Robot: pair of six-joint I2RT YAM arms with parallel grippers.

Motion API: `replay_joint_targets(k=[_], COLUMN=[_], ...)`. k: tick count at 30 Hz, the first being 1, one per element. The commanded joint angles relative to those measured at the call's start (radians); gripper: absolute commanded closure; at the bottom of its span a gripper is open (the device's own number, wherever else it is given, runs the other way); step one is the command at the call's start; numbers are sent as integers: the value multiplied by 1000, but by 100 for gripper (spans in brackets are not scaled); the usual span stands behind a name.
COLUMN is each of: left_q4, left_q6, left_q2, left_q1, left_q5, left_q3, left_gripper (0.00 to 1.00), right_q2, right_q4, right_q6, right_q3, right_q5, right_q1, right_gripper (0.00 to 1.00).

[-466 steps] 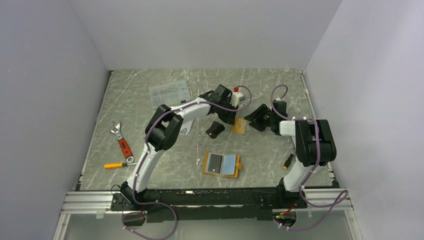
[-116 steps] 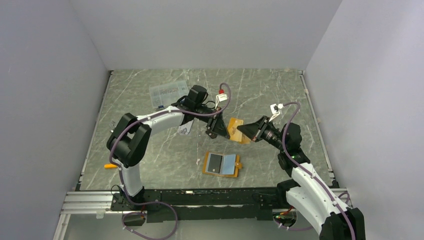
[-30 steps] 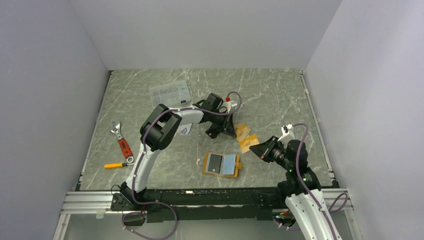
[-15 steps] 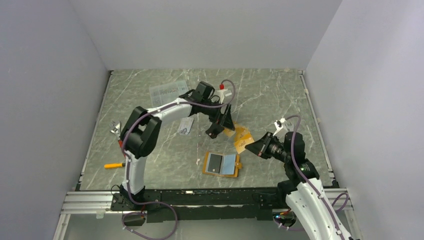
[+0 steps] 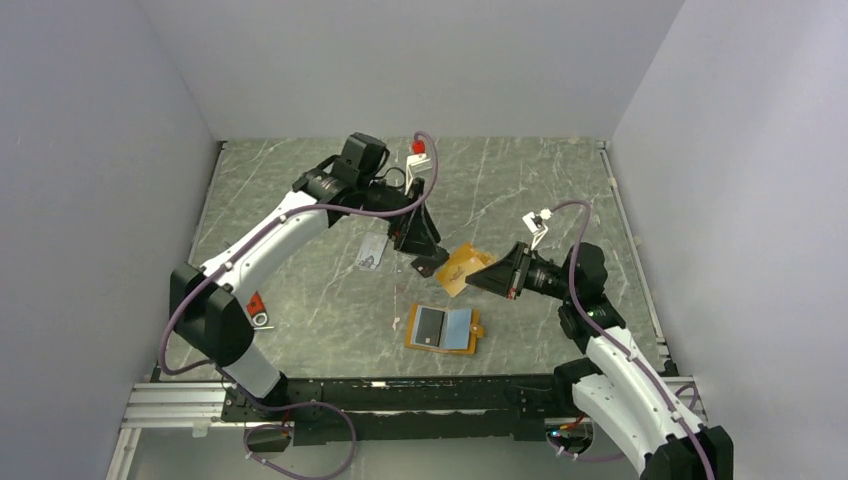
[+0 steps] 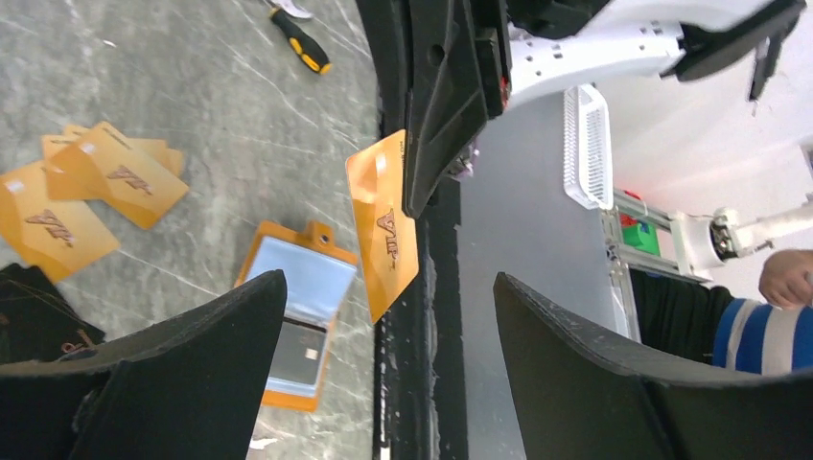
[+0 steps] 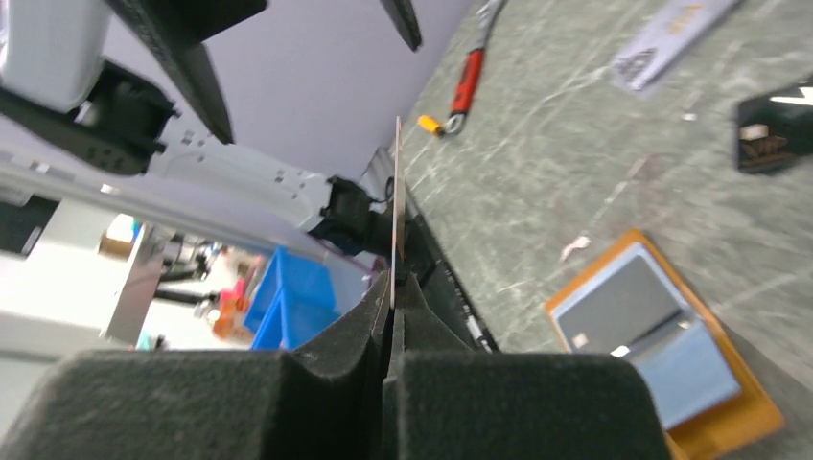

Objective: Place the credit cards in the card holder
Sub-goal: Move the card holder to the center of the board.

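Right gripper [image 7: 393,287]: my fingers are clamped on one long edge of an orange card [image 5: 460,268]. The card is held off the table, tilted, with its other three edges free. The right wrist view shows it edge-on, a thin line rising from between my pads. It hangs beyond the far edge of the card holder [image 5: 445,328], toward that edge's right end, not touching it.

Card holder: lies open and flat, pale blue-grey inside up, orange rim showing all round, snap tab on its right edge. A dark card-shaped rectangle covers its left half; I cannot tell whether it sits in a pocket. Bare table [image 5: 330,310] shows along each side of the card holder.

Left gripper [image 5: 422,250]: my fingers are spread wide with nothing between them. It is raised beyond the card holder's far edge, near the held card but apart from it. In the left wrist view the held card and the card holder's tab edge show through the gap between my fingers.

Other cards, all flat on the table beyond the card holder's far edge:
- black card [image 7: 777,125], under the left gripper
- silver card [image 5: 372,250], farther left
- loose orange cards [image 6: 96,187], overlapping in a small pile

Left of the card holder, well apart from it: wrench [image 7: 467,81] and screwdriver [image 6: 299,43].
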Motion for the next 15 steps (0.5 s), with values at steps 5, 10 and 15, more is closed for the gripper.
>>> replay_joint_targets(k=[5, 10, 15], left_q4=[-91, -70, -57], left_q6=[71, 51, 44], left_q2=[-70, -83, -84], left_q1=[2, 0, -6], left_q5=[80, 93, 140], left_q3=[-77, -86, -78], left_gripper=[19, 27, 35], right_q2=[66, 85, 123], right_q4=[106, 97, 114], right_q6=[-50, -64, -69], right_q3=[151, 182, 200], right_q5=[-78, -78, -78], right_q1=[109, 117, 125], right_gripper=[100, 100, 100])
